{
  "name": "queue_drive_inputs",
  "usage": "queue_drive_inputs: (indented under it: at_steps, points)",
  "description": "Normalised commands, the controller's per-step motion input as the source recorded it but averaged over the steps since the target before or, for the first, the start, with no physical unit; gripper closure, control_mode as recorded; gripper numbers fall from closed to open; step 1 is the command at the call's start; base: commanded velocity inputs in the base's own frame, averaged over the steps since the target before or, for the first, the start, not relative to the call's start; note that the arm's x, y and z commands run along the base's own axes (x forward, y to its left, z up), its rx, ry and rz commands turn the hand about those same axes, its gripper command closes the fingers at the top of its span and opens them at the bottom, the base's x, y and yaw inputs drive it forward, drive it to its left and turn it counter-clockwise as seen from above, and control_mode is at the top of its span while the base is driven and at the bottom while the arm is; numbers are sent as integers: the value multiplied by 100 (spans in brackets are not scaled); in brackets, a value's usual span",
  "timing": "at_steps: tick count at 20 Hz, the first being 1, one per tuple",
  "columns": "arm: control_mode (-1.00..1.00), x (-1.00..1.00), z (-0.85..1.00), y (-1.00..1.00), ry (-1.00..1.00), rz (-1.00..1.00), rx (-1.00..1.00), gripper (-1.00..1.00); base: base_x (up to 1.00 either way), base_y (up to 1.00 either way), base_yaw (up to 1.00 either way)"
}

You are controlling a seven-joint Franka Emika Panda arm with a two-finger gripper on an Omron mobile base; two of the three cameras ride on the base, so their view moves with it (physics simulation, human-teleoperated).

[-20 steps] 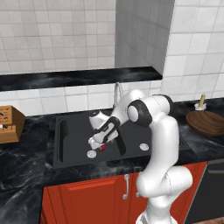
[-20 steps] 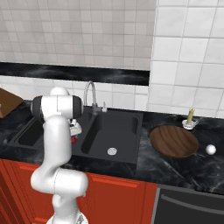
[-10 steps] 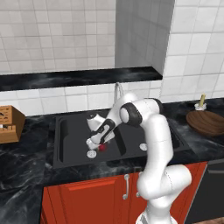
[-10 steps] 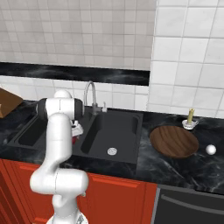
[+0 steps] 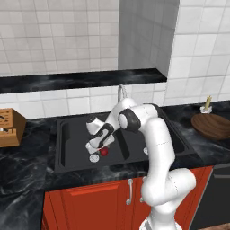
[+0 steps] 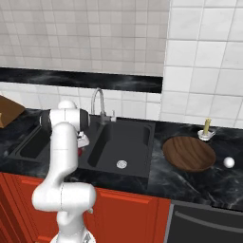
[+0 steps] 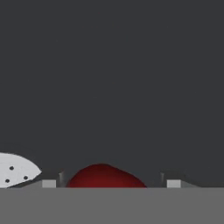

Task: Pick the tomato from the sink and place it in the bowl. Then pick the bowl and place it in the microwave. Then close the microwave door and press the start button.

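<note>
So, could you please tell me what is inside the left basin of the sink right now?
The sink's left basin holds the red tomato beside a silver drain. The gripper reaches down with its jaws on either side of the tomato. The arm covers part of the basin floor behind it.

arm [image 5: 152, 134]: bent forward, reaching low-left | tool [image 5: 99, 149]: pointed down, fingers apart

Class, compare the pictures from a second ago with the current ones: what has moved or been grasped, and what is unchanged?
The arm has reached lower into the left basin of the sink, bringing the gripper down around the tomato, which sits between the fingertips in the hand view; whether it is gripped is unclear. The tomato, drain and bowl stayed put.
</note>
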Motion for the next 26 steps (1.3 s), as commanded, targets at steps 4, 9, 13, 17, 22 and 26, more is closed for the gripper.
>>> queue_drive_inputs:
  at_steps: [4, 9, 13, 17, 22, 26]
  points:
    - [-100, -8, -1, -50, 0, -4, 4, 100, 0, 0, 0]
    - [-100, -30, 39, -68, -3, -9, 11, 100, 0, 0, 0]
    - [-100, -55, 100, -39, -8, -1, 9, 100, 0, 0, 0]
    - [-100, -53, 100, -11, -1, 0, 4, 100, 0, 0, 0]
    - [-100, -41, 100, -2, 0, -2, 1, 100, 0, 0, 0]
    - [-100, -33, 100, 0, 0, -6, 0, 100, 0, 0, 0]
